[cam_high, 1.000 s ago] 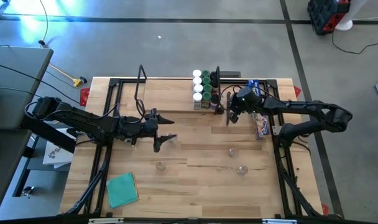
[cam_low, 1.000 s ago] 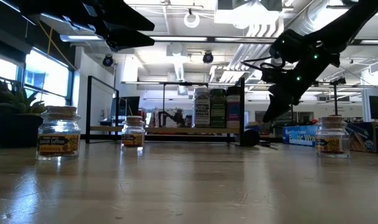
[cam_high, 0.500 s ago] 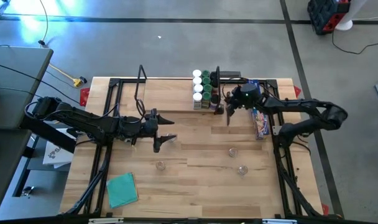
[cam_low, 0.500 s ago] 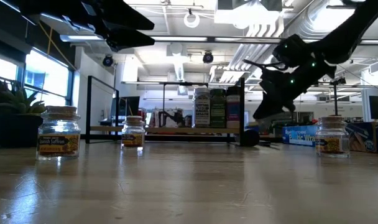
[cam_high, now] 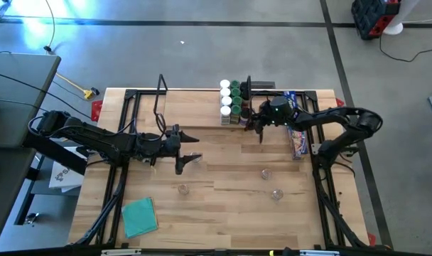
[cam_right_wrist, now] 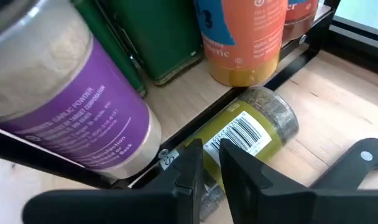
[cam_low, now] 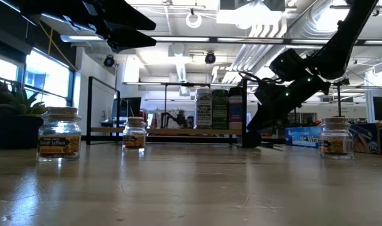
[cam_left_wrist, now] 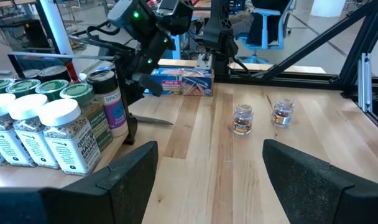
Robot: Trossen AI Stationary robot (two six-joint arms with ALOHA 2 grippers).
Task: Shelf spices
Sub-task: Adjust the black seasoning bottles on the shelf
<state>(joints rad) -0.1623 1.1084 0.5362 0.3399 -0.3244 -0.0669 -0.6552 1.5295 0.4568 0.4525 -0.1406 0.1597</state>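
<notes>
The shelf (cam_high: pixel 195 107) lies at the table's far middle. Several spices (cam_high: pixel 231 103) stand upright in rows at its right end, their bases on the board. One yellow-labelled jar (cam_right_wrist: pixel 251 134) lies on its side on the table, against the shelf's black wire frame (cam_right_wrist: pixel 189 134). My right gripper (cam_right_wrist: pixel 215 152), shut, points slantwise down just before this jar, at the shelf's right end (cam_high: pixel 261 134). My left gripper (cam_high: pixel 193 158) hangs open above the table's middle, with nothing between its fingers (cam_left_wrist: pixel 209 152). Three small loose jars (cam_high: pixel 265 173) (cam_high: pixel 276 193) (cam_high: pixel 182 188) stand on the near half. My right gripper's shut fingertips (cam_right_wrist: pixel 198 158) stand in front of the lying jar's labelled side (cam_right_wrist: pixel 239 134), coming slantwise from above and from the table's right. I cannot tell whether they touch it.
A long blue box (cam_high: pixel 296 139) lies by the right arm. A green cloth (cam_high: pixel 139 215) lies at the near left. A purple-labelled jar (cam_right_wrist: pixel 71 106) and an orange one (cam_right_wrist: pixel 245 37) stand close above my right fingers. Bare wood lies between the loose jars.
My right gripper has sunk toward the table at the shelf's right end, tipped up nearer to level and rolled about its own line. It has stayed shut.
</notes>
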